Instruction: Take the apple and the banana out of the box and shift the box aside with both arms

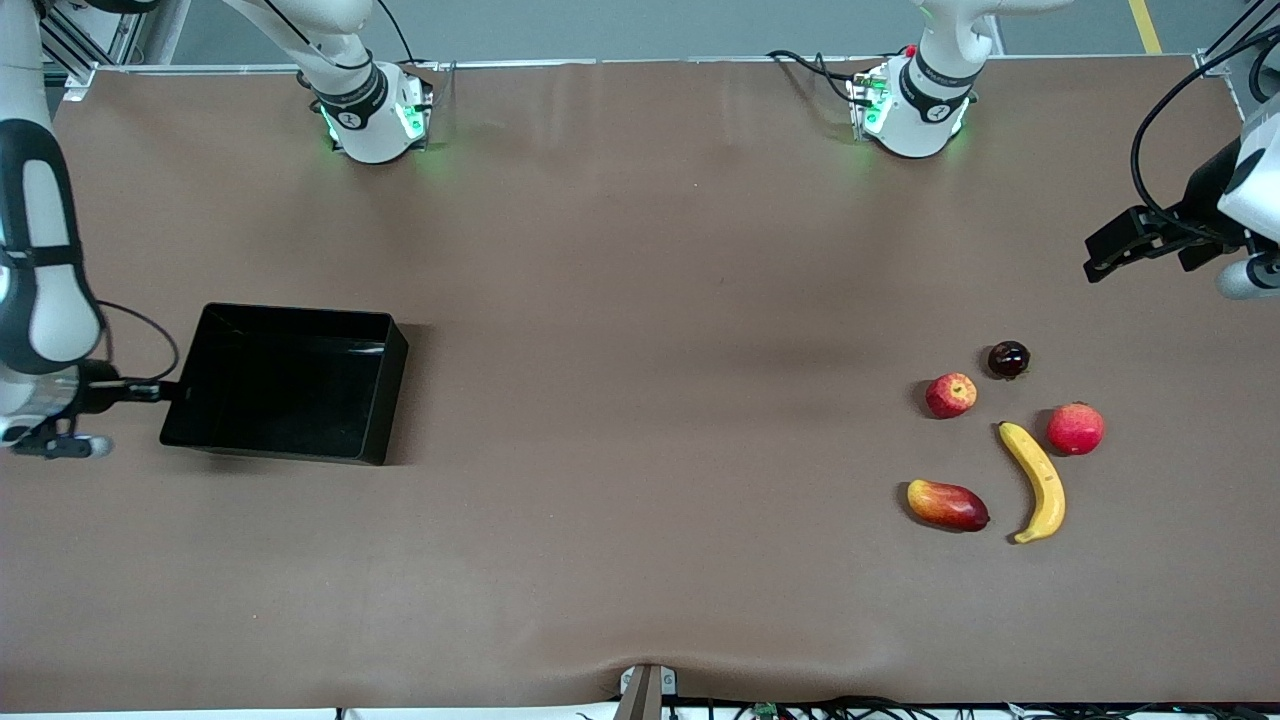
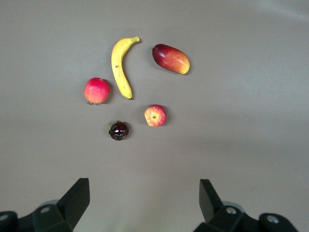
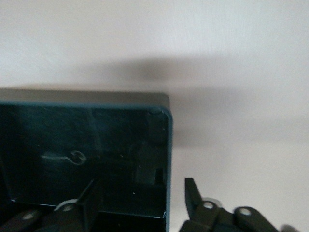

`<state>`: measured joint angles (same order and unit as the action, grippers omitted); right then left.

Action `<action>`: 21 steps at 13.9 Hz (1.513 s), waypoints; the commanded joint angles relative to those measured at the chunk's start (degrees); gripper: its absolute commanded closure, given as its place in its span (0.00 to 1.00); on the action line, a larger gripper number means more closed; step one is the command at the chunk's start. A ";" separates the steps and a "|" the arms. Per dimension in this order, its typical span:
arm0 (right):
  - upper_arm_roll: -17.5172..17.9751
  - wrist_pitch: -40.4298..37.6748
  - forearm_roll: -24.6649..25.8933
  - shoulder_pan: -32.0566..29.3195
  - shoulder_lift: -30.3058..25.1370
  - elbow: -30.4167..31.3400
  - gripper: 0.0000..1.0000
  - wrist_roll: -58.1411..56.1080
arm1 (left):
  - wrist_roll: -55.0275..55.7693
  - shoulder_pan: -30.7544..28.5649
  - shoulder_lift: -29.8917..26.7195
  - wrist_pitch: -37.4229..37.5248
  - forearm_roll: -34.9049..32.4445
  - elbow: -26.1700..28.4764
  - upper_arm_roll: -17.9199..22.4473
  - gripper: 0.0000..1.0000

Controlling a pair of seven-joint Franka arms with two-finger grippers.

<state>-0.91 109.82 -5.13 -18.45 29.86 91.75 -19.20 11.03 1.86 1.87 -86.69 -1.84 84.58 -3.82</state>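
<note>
The black bin (image 1: 285,385) stands at the right arm's end of the table, with nothing in it. My right gripper (image 1: 160,392) is open and straddles the bin's end wall (image 3: 166,145): one finger inside, one outside (image 3: 192,195). The yellow banana (image 1: 1035,483) and the small red apple (image 1: 950,395) lie at the left arm's end, and both show in the left wrist view: banana (image 2: 120,67), apple (image 2: 155,115). My left gripper (image 1: 1100,258) is open and empty, up in the air beside the fruits; its own view shows it (image 2: 145,200) wide open.
A red-yellow mango (image 1: 947,505), a pinkish-red round fruit (image 1: 1075,428) and a small dark fruit (image 1: 1008,359) lie around the banana and apple. The brown table (image 1: 640,350) stretches between the bin and the fruits.
</note>
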 commanded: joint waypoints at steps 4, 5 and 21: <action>0.12 -11.10 1.52 9.90 -0.59 -15.62 0.00 2.57 | -0.57 2.54 -6.62 -3.05 1.05 8.23 0.66 0.00; 0.21 -11.82 1.53 11.06 -1.38 -16.07 0.00 8.33 | -0.66 2.80 -6.62 -3.57 1.14 8.40 0.66 0.00; 0.30 -31.52 3.28 15.91 -35.99 -1.35 0.00 18.41 | 0.49 2.27 -5.30 -8.23 0.17 12.45 -1.36 0.00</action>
<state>-1.03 76.23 -3.46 -1.42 0.09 82.21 -1.52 11.32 4.41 -2.64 -93.94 -1.80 95.95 -4.83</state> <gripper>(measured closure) 0.000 0.000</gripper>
